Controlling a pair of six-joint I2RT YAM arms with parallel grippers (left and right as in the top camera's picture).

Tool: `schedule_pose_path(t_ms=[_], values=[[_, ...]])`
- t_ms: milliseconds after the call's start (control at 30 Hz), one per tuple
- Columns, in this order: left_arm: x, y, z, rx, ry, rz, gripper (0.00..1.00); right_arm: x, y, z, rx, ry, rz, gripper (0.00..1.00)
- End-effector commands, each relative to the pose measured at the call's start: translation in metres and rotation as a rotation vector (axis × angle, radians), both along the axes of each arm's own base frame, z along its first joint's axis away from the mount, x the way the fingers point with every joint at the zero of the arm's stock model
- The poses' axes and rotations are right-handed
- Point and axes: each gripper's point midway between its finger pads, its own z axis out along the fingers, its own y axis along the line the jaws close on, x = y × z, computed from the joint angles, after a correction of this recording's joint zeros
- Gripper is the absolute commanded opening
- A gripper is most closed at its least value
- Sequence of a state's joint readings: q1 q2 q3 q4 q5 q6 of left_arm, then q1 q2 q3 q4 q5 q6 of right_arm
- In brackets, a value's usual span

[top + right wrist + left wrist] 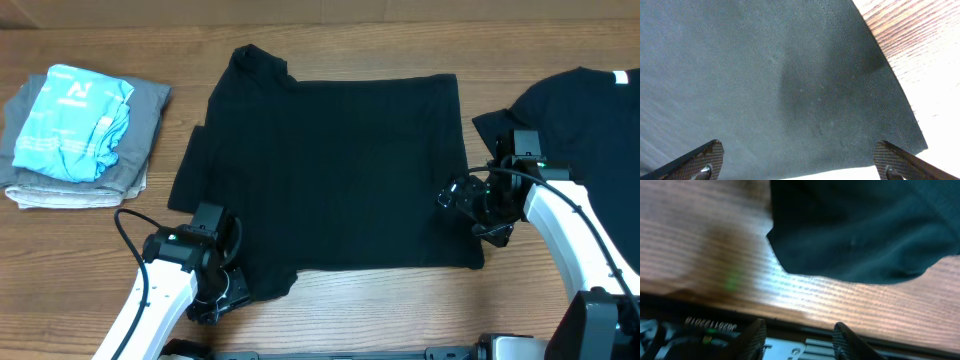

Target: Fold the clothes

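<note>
Your black T-shirt (330, 170) lies flat on the middle of the desk (400, 310), long axis running left to right, with your left hand (799, 335), fingers apart, just off its near-left corner and your right hand (800, 152), likewise spread wide, over its right edge.

One T-shirt (330, 170) lies spread on the middle of the table (90, 245), collar toward the left edge. A second T-shirt (575, 115) lies toward the far right corner, just beside the first. A folded pile (80, 135) sits near the far left corner. The left hand (215, 298) is over the spread shirt's near left corner, and the right hand (470, 208) is over its right edge.
</note>
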State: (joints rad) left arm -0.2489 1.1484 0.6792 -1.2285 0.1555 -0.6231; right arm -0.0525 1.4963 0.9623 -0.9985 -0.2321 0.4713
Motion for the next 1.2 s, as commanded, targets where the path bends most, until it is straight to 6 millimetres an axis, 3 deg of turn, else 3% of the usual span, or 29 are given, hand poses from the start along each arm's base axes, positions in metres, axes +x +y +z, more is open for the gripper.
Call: schedule_pose_path(t_ms=[0, 267, 367, 633, 1000, 1033, 1067, 1133, 1167], values=[[0.001, -0.004, -0.005, -0.019, -0.010, 0.008, 0.49, 0.001, 0.000, 0.001, 0.005, -0.005, -0.007, 1.00], [0.005, -0.004, -0.028, -0.024, -0.052, 0.011, 0.48, 0.001, 0.000, 0.001, 0.005, -0.005, -0.007, 1.00], [0.010, 0.004, -0.034, 0.026, -0.078, 0.029, 0.51, 0.001, 0.000, 0.001, 0.005, -0.005, -0.007, 1.00], [0.013, 0.005, -0.035, 0.034, -0.091, 0.050, 0.53, 0.001, 0.000, 0.001, 0.005, -0.005, -0.007, 1.00], [0.023, 0.003, -0.036, 0.040, -0.115, 0.211, 0.55, 0.001, 0.000, 0.001, 0.005, -0.005, -0.007, 1.00], [0.023, 0.003, -0.036, 0.041, -0.114, 0.218, 0.54, 0.001, 0.000, 0.001, 0.005, -0.005, -0.007, 1.00], [0.023, 0.003, -0.036, 0.041, -0.113, 0.222, 0.43, 0.001, 0.000, 0.001, 0.005, -0.005, -0.007, 1.00], [0.020, 0.003, -0.036, 0.042, -0.101, 0.221, 0.04, 0.001, 0.000, 0.001, 0.005, -0.005, -0.007, 1.00], [0.020, 0.003, -0.036, 0.043, -0.098, 0.221, 0.04, 0.001, 0.000, 0.001, 0.005, -0.005, -0.007, 1.00]])
